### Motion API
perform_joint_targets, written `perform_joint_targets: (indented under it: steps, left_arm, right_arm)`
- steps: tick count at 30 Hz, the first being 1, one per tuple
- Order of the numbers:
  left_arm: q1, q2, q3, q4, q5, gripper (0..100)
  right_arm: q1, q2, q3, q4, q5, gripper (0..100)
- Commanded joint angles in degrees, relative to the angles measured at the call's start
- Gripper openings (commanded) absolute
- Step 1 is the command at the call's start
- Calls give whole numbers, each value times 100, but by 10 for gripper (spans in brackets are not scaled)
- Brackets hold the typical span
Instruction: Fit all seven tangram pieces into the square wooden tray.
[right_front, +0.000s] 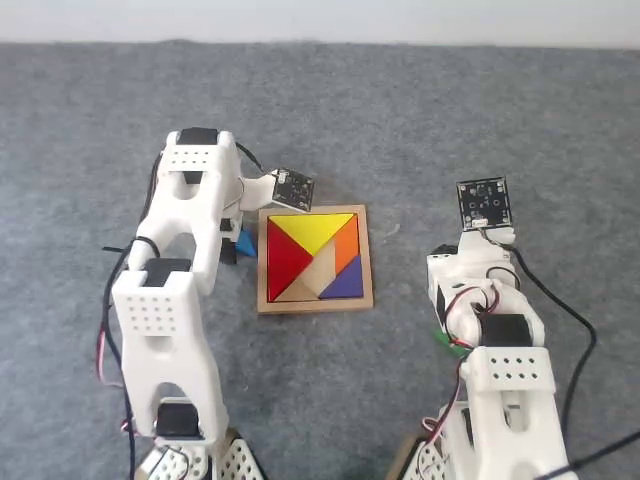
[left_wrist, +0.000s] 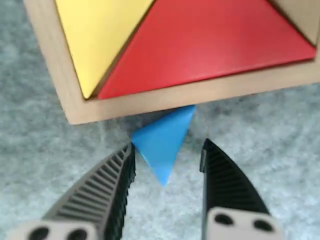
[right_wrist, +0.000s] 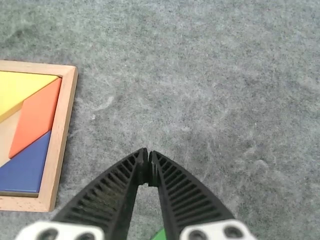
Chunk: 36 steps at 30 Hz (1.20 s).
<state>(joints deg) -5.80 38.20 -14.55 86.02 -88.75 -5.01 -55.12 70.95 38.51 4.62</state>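
Note:
The square wooden tray (right_front: 315, 305) lies mid-table holding a yellow triangle (right_front: 310, 232), a red triangle (right_front: 285, 260), an orange piece (right_front: 347, 250) and a dark blue triangle (right_front: 345, 285); bare wood shows between them. A small light blue triangle (left_wrist: 165, 142) lies on the carpet against the tray's outer rim (left_wrist: 200, 95). My left gripper (left_wrist: 168, 146) is open, with one finger on each side of it. My right gripper (right_wrist: 149, 152) is shut on nothing, over bare carpet to the right of the tray (right_wrist: 62, 135). A green piece (right_front: 445, 340) peeks out beside the right arm.
Grey carpet covers the whole table. The left arm (right_front: 185, 250) stretches along the tray's left side, and the right arm (right_front: 490, 320) stands well to its right. Open carpet lies beyond the tray and between it and the right arm.

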Motion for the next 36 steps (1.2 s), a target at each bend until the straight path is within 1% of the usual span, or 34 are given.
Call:
perform_joint_targets:
  steps: [1,4,7,13,19,23,30,36]
  left_arm:
    - [158,-97,-233,35,176,210]
    - [308,-79,-233,-246,352,213]
    - [369,-44,-224,-501,369,214]
    - [378,-35,-198,-484,325,211]
    - [149,-35,-171,-431,316,209]
    - [-18,-35,-127,-387,176,209]
    - [97,-35,-136,-396,167,193]
    - [334,-35,-136,-396,176,197]
  right_arm:
    - [22,31,-26,-119,70,8]
    - [22,31,-26,-119,70,8]
    - [31,31,-26,-119,70,8]
    - [31,31,-26,-119,70,8]
    - [40,31,-26,-110,70,8]
    - [31,31,-26,-110,70,8]
    - [22,31,-26,-110,70,8]
    - [22,31,-26,-110,70,8]
